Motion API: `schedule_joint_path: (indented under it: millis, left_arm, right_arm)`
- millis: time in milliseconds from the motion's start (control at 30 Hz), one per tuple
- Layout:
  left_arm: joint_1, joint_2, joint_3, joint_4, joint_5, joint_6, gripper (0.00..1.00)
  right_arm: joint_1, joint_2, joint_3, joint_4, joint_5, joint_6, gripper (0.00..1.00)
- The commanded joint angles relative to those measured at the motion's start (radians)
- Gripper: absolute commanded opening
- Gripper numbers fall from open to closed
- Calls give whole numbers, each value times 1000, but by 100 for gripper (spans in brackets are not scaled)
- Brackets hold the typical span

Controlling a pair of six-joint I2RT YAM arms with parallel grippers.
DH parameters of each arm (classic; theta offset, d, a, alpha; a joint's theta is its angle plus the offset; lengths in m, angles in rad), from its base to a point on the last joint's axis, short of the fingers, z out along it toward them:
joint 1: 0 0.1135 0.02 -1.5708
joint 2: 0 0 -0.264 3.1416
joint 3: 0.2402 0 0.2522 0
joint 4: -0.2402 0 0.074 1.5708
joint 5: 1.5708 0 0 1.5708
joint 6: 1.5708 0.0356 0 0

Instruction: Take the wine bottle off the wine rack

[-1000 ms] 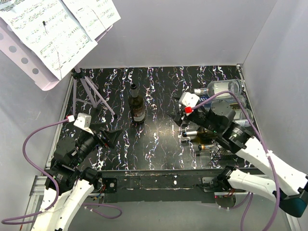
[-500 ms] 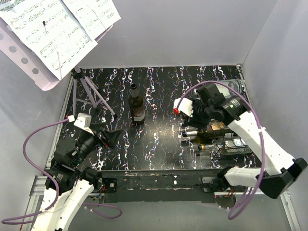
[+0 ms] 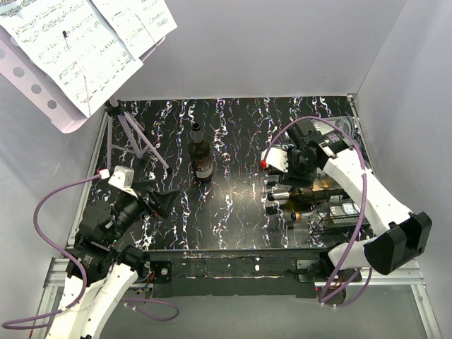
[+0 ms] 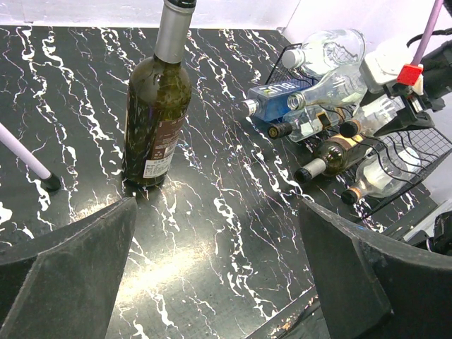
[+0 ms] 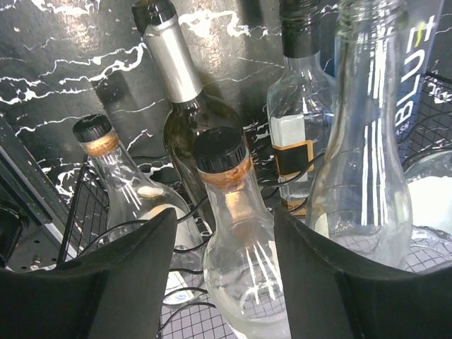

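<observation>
The black wire wine rack (image 3: 339, 215) lies at the table's right with several bottles on their sides in it. In the right wrist view my right gripper (image 5: 224, 215) is open, its fingers (image 5: 127, 275) either side of a clear black-capped bottle (image 5: 236, 261), apart from it. A dark wine bottle with a silver foil neck (image 5: 185, 106) lies just behind it in the rack (image 5: 88, 212). In the top view my right gripper (image 3: 296, 171) hangs over the rack's left end. My left gripper (image 4: 226, 282) is open and empty, high over the table at the front left (image 3: 159, 201).
A dark wine bottle (image 3: 201, 152) stands upright mid-table, also in the left wrist view (image 4: 157, 106). A purple music stand (image 3: 134, 138) with sheet music stands at the back left. Grey walls close in the table. The rack (image 4: 424, 145) also holds a blue-labelled bottle (image 4: 272, 99).
My right arm has swung round, its elbow moving to the back left, and the gripper has settled over the necks of the rack's bottles. The left arm has not moved.
</observation>
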Motion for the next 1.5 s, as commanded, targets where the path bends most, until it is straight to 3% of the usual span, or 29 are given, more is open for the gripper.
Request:
schedule_joint_path:
  millis: [0,200,500,1000,1467]
  left_arm:
    - [-4,11,-4,9,10,6,98]
    - [-4,6,-4,6,16,7,98]
    - [-4,-4,-6,11,28,7,98]
    - [-4,-31,-7,11,27,10,98]
    - [-4,-35,-6,11,28,9,98]
  right_arm:
    - [-36,-10,-52,43,-16,-121,64]
    - [-56,-10,-157,127,-14,-162,63]
    - [-89,61,-164,175,6,-200,61]
    - [-109,36,-241,258,24,-239,56]
    - [-112,-59,-209,169,21,-204,6]
